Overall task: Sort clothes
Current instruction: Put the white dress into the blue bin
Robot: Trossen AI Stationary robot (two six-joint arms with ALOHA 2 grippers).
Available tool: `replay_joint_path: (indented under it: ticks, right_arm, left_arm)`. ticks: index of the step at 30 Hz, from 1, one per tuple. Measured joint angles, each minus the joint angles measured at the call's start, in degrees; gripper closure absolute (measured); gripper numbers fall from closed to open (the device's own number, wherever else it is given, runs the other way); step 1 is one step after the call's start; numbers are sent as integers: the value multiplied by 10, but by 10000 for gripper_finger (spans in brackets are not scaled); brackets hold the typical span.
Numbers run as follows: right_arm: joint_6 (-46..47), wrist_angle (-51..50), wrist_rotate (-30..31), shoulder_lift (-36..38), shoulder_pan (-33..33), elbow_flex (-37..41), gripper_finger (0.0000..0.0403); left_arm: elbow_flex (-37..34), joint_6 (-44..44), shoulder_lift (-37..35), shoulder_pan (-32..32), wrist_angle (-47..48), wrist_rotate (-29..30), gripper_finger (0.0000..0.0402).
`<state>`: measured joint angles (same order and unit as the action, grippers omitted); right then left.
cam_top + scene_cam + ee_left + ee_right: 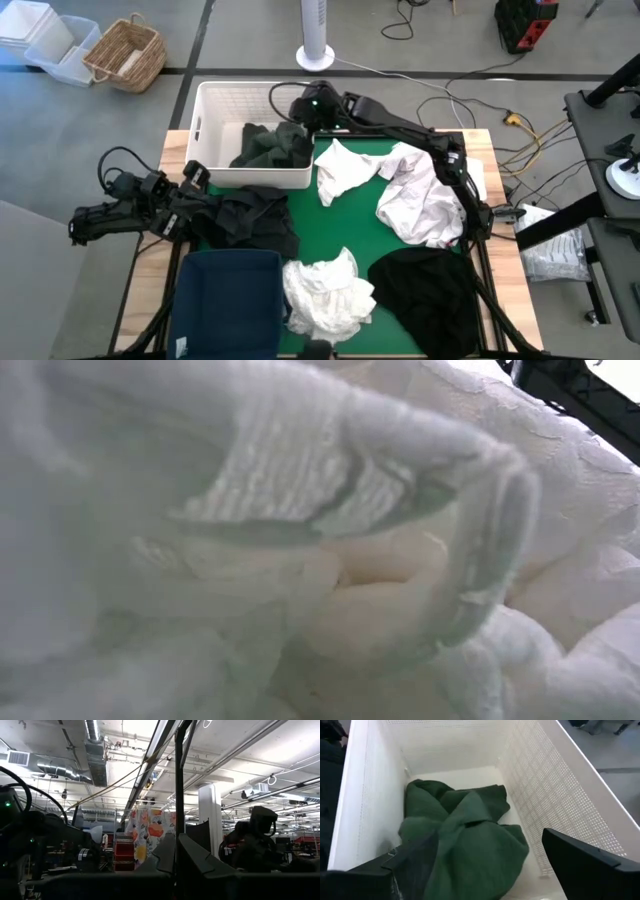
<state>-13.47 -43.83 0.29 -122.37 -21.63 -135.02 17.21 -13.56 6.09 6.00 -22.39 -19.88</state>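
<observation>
Sorting is showing in how the clothes are lying: dark green garments (pixel 465 840) are sitting inside the white lattice basket (pixel 222 100) at the far left of the tabletop (pixel 170 150), which suggests dark green is being collected there. The right gripper (pixel 300 118) is hanging over the basket's right end, its jaws standing apart with nothing between them, so I judge it is either dropping off or reaching in. Three white garments (pixel 420 200) and a black one (pixel 425 285) are lying loose on the green mat, apparently not yet sorted. Another black garment (pixel 245 218) is bunching beside the left gripper (pixel 190 195), which is resting at the tabletop's left edge; whether its jaws are apart or together I cannot tell, since its wrist view is looking up at the ceiling. The navy bin (pixel 228 300) is waiting at the near edge. A white cloth (pixel 300 540) is covering most of the low view, hiding nearly everything behind it.
</observation>
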Motion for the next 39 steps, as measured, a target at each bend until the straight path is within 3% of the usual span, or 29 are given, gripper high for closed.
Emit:
replay_joint_path:
  ticks: [14, 28, 33, 39]
  right_arm:
    - [-12, -22, 14, 77, 35, 0, 115]
    - [-30, -130, 37, 192, 163, 21, 195]
    - [-30, -117, 74, 253, 222, 98, 199]
    - [-7, -45, 133, 348, 277, 251, 199]
  left_arm:
    - [0, 0, 0, 0, 6, 0, 401]
    - [0, 0, 43, 0, 5, 25, 401]
    - [0, -4, 78, 0, -25, 29, 401]
    - [9, -5, 107, 0, -38, 28, 401]
